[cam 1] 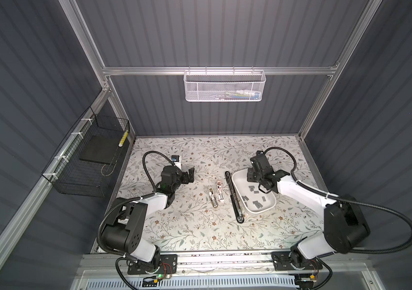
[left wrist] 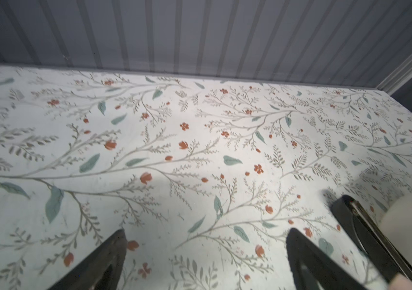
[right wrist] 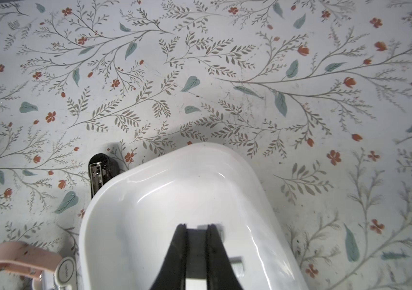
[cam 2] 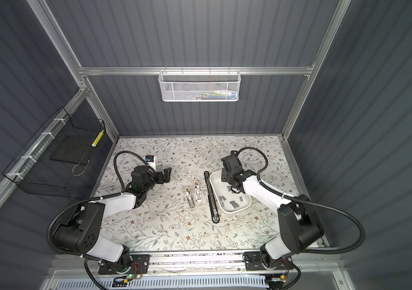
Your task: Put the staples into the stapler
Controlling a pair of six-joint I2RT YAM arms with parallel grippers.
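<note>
In the right wrist view the jaws of the right gripper [right wrist: 197,227] stand at a narrow slit. One grey staple strip [right wrist: 202,227] is clamped between the tips, well above the white tray [right wrist: 199,160]. The other staples [cam 1: 257,204] lie scattered on the floor of this tray.

Just beside the tray, on its left in both top views, the black stapler [cam 1: 233,198] lies opened out flat on the floral table [cam 1: 194,226]. Left of it we see a small metal stapler [cam 1: 213,198] and a white and pink stapler [cam 1: 220,192]. A round white part [right wrist: 65,271] carries small writing that we cannot read.

The left gripper [left wrist: 207,231] stands wide open over bare table and holds nothing. Near it is a small white piece with a dark bluish patch, on which nothing is readable.
</note>
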